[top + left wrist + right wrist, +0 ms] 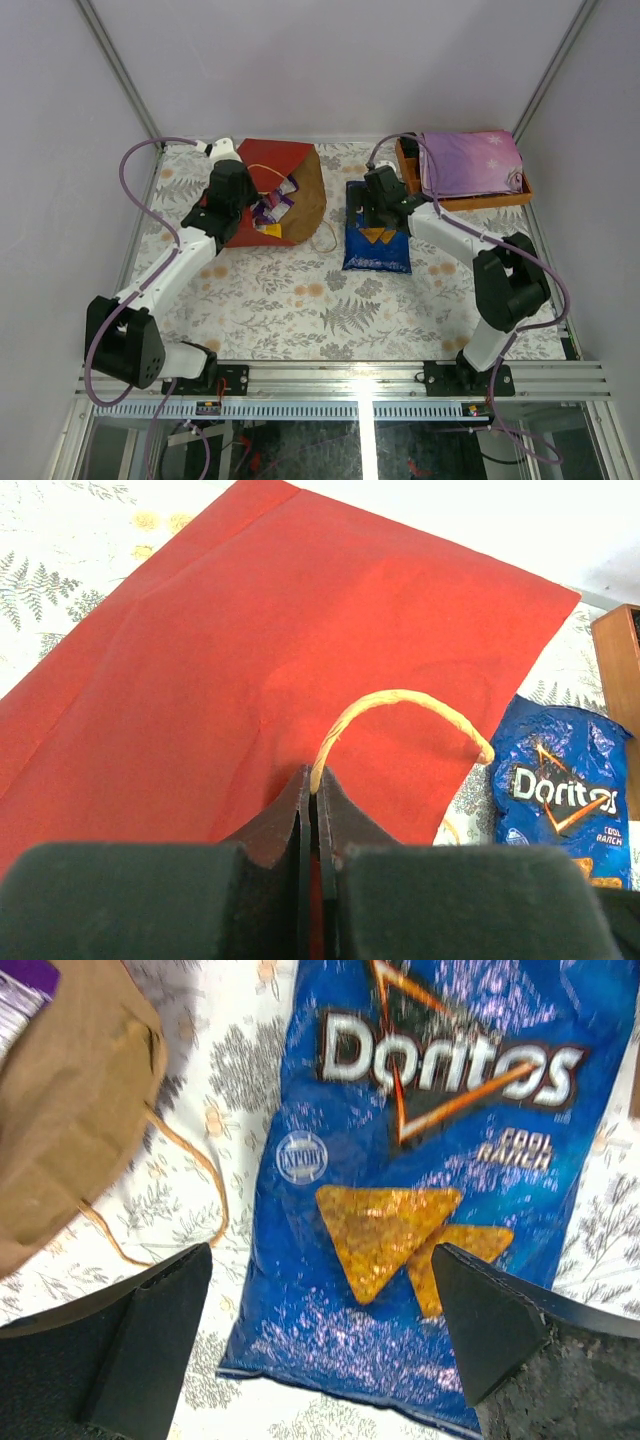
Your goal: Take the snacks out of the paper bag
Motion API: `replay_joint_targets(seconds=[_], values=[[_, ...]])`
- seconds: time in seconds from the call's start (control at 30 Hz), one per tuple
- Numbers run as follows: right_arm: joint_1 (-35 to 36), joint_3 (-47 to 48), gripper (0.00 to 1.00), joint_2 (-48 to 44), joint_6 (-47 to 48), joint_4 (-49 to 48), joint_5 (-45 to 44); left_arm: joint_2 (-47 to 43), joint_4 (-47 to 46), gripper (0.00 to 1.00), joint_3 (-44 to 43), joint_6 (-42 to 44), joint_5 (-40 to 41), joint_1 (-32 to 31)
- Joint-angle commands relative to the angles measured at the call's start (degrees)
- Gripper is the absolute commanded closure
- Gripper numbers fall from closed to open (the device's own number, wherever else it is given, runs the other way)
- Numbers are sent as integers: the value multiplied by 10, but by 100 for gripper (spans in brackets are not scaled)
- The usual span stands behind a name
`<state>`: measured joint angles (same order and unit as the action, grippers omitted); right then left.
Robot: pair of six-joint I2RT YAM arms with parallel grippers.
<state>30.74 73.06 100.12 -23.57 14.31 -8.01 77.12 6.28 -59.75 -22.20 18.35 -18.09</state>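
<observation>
Red paper carrier bag (300,650): matt, faintly creased paper is being shown outside; dull brown kraft paper is being shown inside.
Tan loop handle (400,705): twisted, fibrous, matt paper cord is being shown.
Large blue Doritos bag (420,1210): glossy, crinkled plastic film is being shown, with light being reflected in specks.
Small purple packet (272,208): glossy film is being shown.
Fern-print table cover (300,300): a matt printed surface is being shown; its material cannot be told.
Orange wooden tray (485,200): smooth wood is being shown.
Folded purple star-print cloth (470,160): soft fabric with a faint sheen is being shown.
Right gripper (320,1250): black matt plastic is being shown.
Left gripper (312,780): dark matt plastic is being shown.
Ribbed rail (350,375): bare pale metal is being shown.
</observation>
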Motion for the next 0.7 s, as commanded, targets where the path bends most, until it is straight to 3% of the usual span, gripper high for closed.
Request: replay_joint_targets(seconds=[0.0, 0.37, 0.67], values=[[25, -49, 1, -16, -40, 4, -53, -19, 28, 100, 5, 8, 12, 11], [42, -78, 1, 40, -38, -5, -81, -31, 32, 100, 19, 11, 12, 10], [40, -12, 1, 132, 8, 16, -111, -33, 30, 100, 23, 13, 15, 10]])
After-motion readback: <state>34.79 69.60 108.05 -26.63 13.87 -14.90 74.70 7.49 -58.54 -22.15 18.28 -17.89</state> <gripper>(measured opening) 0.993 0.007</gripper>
